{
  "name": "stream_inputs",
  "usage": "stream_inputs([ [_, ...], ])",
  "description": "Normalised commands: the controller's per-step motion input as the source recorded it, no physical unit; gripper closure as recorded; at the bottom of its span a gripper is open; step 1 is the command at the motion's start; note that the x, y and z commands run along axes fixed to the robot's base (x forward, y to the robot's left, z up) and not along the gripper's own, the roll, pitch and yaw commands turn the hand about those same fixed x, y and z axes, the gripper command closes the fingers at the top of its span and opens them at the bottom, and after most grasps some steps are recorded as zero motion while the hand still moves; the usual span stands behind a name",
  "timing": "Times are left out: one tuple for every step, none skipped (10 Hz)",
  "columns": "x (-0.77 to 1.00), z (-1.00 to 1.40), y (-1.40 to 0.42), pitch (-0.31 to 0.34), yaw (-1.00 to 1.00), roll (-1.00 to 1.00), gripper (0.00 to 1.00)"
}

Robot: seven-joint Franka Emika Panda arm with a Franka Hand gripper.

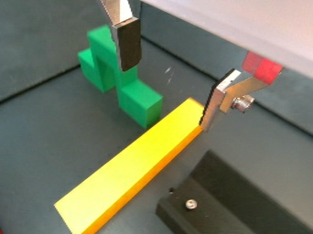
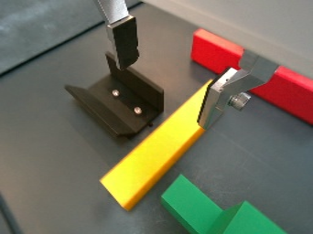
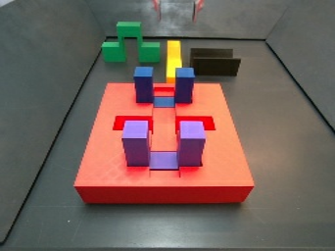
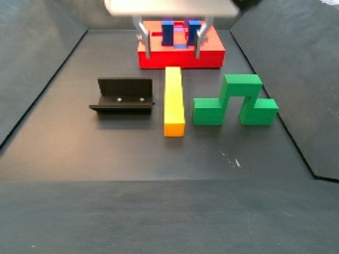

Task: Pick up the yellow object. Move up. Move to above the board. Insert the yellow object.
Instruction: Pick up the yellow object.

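The tabletop (image 4: 79, 189) is a dark grey, matte surface with low walls rising at its sides, seen in both side views. 4 things lie directly on it. The board (image 3: 98, 162), a thick red slab (the biggest by far), sits flat toward one end. The yellow object (image 4: 172, 99) lies flat and lengthwise just beyond the board's edge. On one side of it stands the green stepped block (image 4: 233, 105), close by but apart; on the other side stands the fixture (image 4: 126, 97), also apart. The end effector (image 4: 169, 48) hangs above the tabletop, over the bar's middle, its plates spread apart.
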Motion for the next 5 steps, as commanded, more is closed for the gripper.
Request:
stream_inputs([
  [-0.10, -0.81, -0.11, -0.234, 0.00, 0.00, 0.00],
  [-0.01, -0.75, -0.09, -0.254, 0.00, -0.01, 0.00],
  [0.00, -0.68, -0.01, -0.254, 0.00, -0.06, 0.00],
  [0.10, -0.58, 0.00, -0.204, 0.00, -0.15, 0.00],
  [0.19, -0.48, 0.01, -0.146, -0.02, -0.18, 0.00],
])
